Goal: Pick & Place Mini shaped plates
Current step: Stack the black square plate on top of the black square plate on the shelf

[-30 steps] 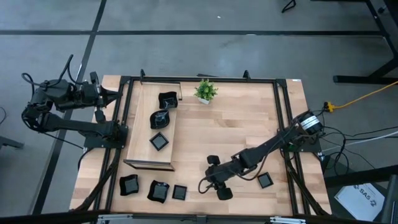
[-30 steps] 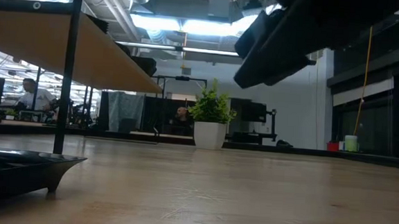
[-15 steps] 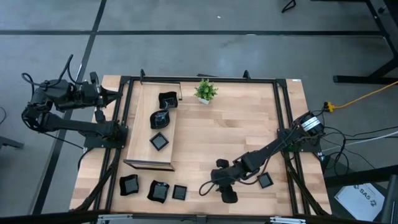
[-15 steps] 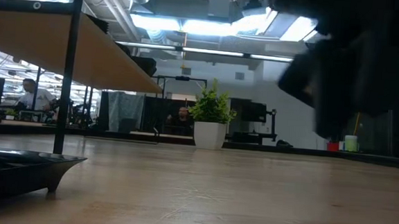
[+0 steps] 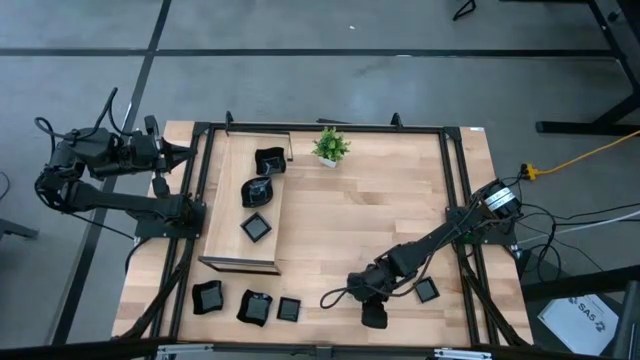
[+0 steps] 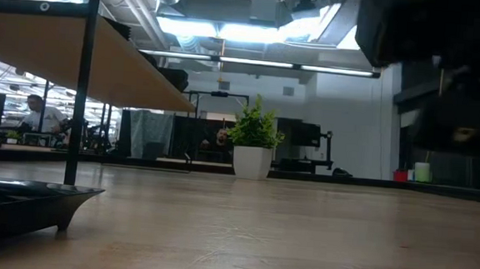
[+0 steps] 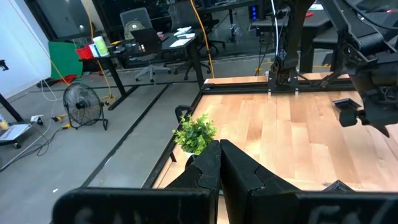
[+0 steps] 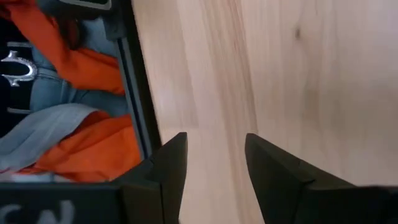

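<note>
Right pincer [image 5: 372, 316] sits low over the front edge of the wooden counter [image 5: 380, 210], arm stretched in from the right side; in its wrist view the two fingers [image 8: 171, 162] stand apart with bare wood between them, nothing held. Left pincer [image 7: 219, 163] parked off the counter's left rear corner, fingers pressed together, empty. Mini shaped plates: three black ones lie on a raised wooden tray [image 5: 222, 215] at the left, a wavy-rimmed plate [image 5: 269, 159] at the rear, a rounded plate [image 5: 258, 189] in the middle, a square plate [image 5: 256, 228] toward the front. Three more lie in a row on the counter in front of the tray: one [image 5: 207, 296], one [image 5: 254, 307], and a small square one [image 5: 289, 309]. A further square plate [image 5: 427, 290] lies on the counter just beside the right arm, to the right of the pincer and not touched by it. Small green potted plant [image 5: 330, 146] stands at the rear centre of the counter. Low view: edge of one black plate [image 6: 27, 201] in the near left foreground.
</note>
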